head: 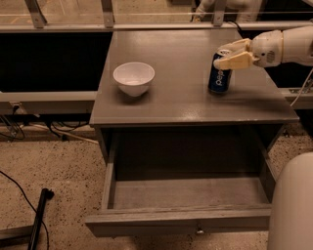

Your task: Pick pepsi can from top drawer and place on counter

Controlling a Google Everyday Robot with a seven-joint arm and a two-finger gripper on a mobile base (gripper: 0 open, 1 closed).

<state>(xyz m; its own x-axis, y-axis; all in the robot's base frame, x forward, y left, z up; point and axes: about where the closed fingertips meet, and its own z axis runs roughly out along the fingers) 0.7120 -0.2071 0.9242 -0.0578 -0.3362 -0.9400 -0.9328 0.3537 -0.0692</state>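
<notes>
I note the gripper [223,55], reaching in over the counter's [166,100] right edge, opens around the top of the pepsi can [219,78], which stands upright directly beneath it.

The pincer [226,54] is over the right side of the tabletop [171,100] in a dimly lit room. Below it and to its left spreads a speckled beige floor [54,161], where a thin black cable [17,181] curves and a black bar [39,217] lies far down to the left. Level with the pincer, to its left, a dark recess [49,58] sits above a pale horizontal ledge [44,96], with loose wires [54,131] under it. Behind and above the pincer runs a metal rail [146,26] with slanted posts [35,12].
</notes>
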